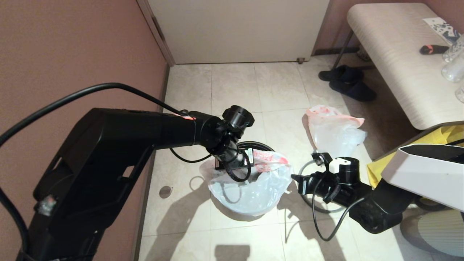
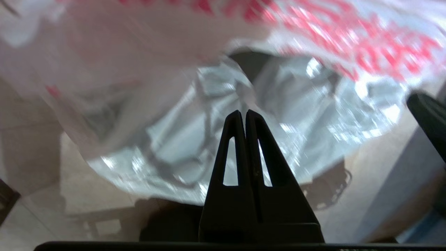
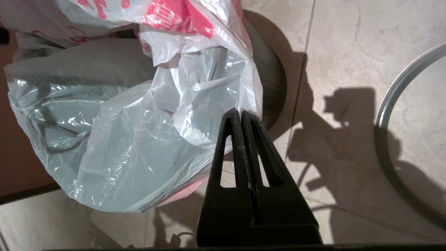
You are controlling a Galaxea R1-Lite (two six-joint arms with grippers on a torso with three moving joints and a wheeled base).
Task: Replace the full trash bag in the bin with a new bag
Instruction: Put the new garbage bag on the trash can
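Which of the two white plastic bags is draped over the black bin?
The new bag, nearest the robot between its two arms: it spreads over the bin. The other white bag sits farther back on bare floor tiles, beside the bench.

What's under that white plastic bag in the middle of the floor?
The new bag is draped over the bin; only a dark arc of the bin shows behind it. The bin's inside is covered, so its contents cannot be seen.
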